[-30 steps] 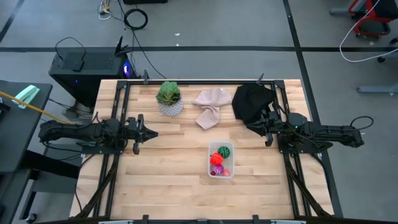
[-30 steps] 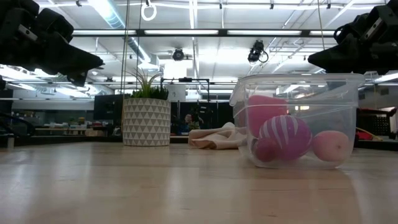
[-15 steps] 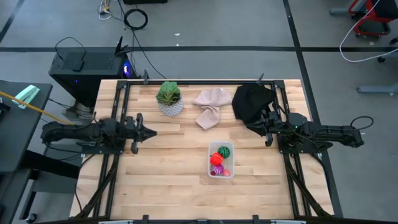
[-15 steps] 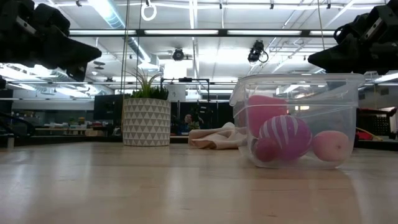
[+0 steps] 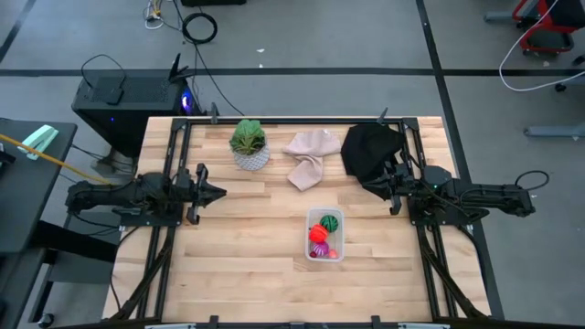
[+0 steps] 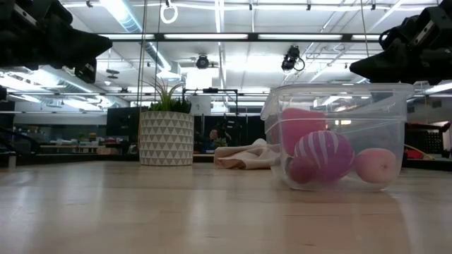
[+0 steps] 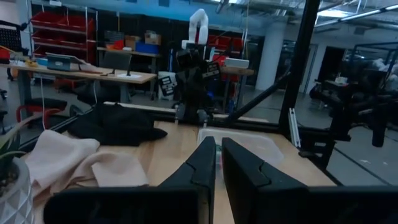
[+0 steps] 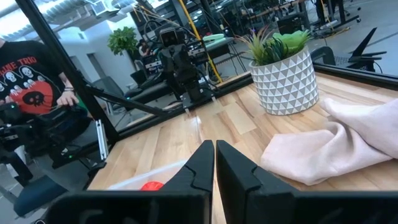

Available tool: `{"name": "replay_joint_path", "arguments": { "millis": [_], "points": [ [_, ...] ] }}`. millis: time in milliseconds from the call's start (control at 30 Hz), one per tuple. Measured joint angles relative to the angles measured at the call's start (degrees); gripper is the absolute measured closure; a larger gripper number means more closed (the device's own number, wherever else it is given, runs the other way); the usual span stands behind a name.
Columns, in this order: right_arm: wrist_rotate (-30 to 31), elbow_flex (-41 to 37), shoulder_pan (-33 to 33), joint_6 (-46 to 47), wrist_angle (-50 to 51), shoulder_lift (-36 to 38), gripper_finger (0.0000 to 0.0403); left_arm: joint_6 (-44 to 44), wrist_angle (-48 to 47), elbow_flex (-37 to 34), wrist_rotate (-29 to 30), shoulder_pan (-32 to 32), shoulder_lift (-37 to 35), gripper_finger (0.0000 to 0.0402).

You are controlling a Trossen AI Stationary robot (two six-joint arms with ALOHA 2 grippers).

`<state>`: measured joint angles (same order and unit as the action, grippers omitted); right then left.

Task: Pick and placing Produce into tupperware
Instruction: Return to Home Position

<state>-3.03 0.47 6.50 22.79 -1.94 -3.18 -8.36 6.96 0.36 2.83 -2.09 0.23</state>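
Note:
The clear tupperware point(image 5: 325, 238) stands on the wooden table right of centre. It holds the produce: a green round piece point(image 5: 331, 221), a red one point(image 5: 317, 231) and a purple striped one point(image 6: 323, 155). My left gripper point(image 5: 222, 193) hovers shut and level above the table's left side, pointing toward the right, well clear of the tupperware point(image 7: 249, 142). My right gripper point(image 5: 388, 190) hovers shut above the table's right side, pointing left, also clear of it. Neither gripper carries anything.
A leafy plant in a white patterned pot point(image 5: 249, 144) stands at the far left-centre, a beige cloth point(image 5: 309, 155) lies beside it, and a black cloth point(image 5: 370, 151) lies at the far right under my right arm. A person in a black T-shirt point(image 8: 31, 68) sits beyond the table.
My left gripper has tipped upward, and its tip has risen and drawn back a little toward the table's left edge. The tupperware and produce have kept still.

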Motion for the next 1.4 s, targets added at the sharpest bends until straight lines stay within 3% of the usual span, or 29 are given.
{"name": "replay_joint_path", "arguments": {
  "millis": [1400],
  "points": [
    [0.0, 0.0, 0.0, 0.0, 0.0, -0.2, 0.038, 0.0, -0.1, 0.0, 0.1, 0.0, 0.0, 0.0373]
  ]
}}
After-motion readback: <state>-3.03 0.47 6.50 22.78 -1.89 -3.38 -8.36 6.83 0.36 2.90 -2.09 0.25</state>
